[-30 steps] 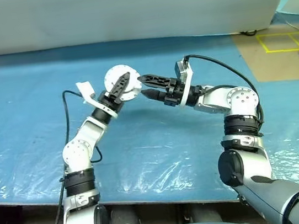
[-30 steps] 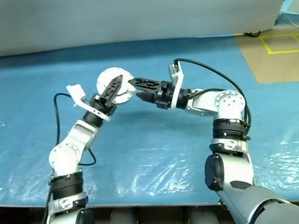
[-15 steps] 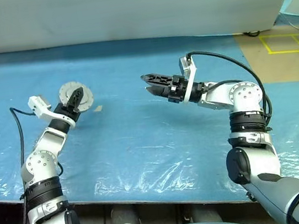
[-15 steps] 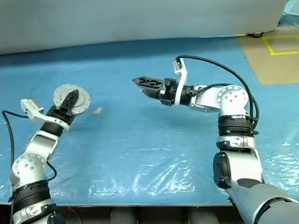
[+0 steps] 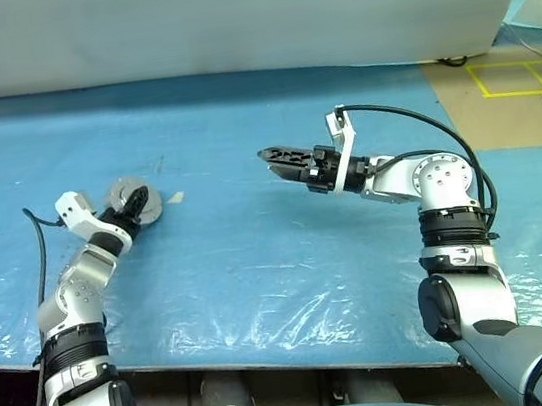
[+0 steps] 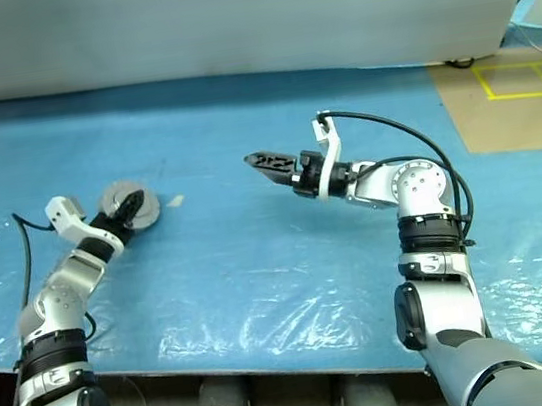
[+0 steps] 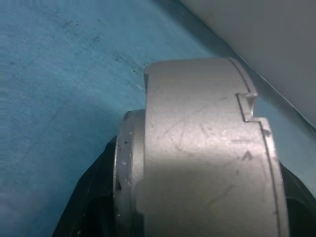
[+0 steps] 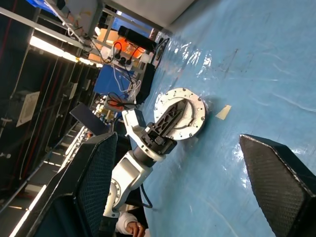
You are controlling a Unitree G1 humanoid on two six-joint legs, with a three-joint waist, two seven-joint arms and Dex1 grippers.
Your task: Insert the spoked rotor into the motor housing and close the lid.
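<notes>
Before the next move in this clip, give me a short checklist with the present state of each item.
1. Left gripper has a firm hold on the round metal assembly: ok, its jaws are clamped across the flat face.
2. Assembly is low over the blue sheet at the robot's left: ok; whether it touches the sheet, cannot tell.
3. Right gripper is free for the next step: ok, jaws open, nothing between them.
4. Right gripper is well apart from the assembly: ok.
5. Spoked rotor is seated inside and the lid is fully closed: cannot tell.
6. Small pale scrap beside the assembly is out of the way: cannot tell.
</notes>
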